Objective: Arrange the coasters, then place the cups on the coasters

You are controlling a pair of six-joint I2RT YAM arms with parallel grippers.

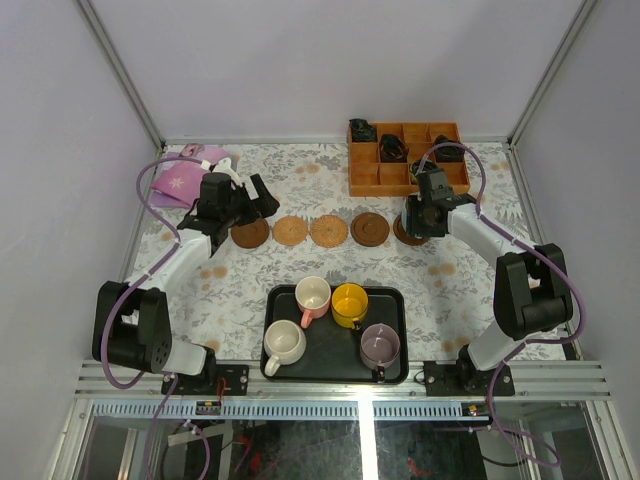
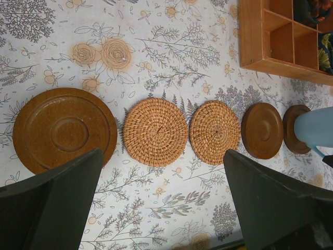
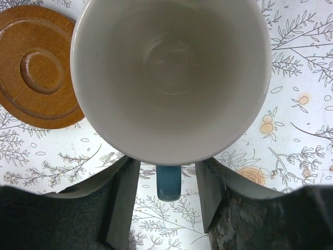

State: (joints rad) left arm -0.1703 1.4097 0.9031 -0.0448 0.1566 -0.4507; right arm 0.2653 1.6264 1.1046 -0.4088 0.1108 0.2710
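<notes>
The light blue cup stands upright on the rightmost coaster of a row of five, its pale inside open to my right wrist camera and its handle pointing back at my right pincer. That pincer's fingers stand one on each side of the handle, with a strip of patterned cloth showing between each finger and the handle, so it is partly open and has hold of nothing. Just left of the cup lies a dark wooden coaster, bare. Further left come two woven coasters almost touching each other, then a second dark wooden disc, the leftmost coaster. All five run in a line across the floral worktop. My left pincer hangs over the left end of that line, spread as wide as it goes and empty. Nearer my bases, the black tray carries the other four cups, all upright: the pink cup and the yellow cup at its far side, the cream-white cup and the mauve cup at its near side. Beyond the right end of the row sits the orange wooden box, with dark items in some compartments. A pink cloth lies at the far left corner.
</notes>
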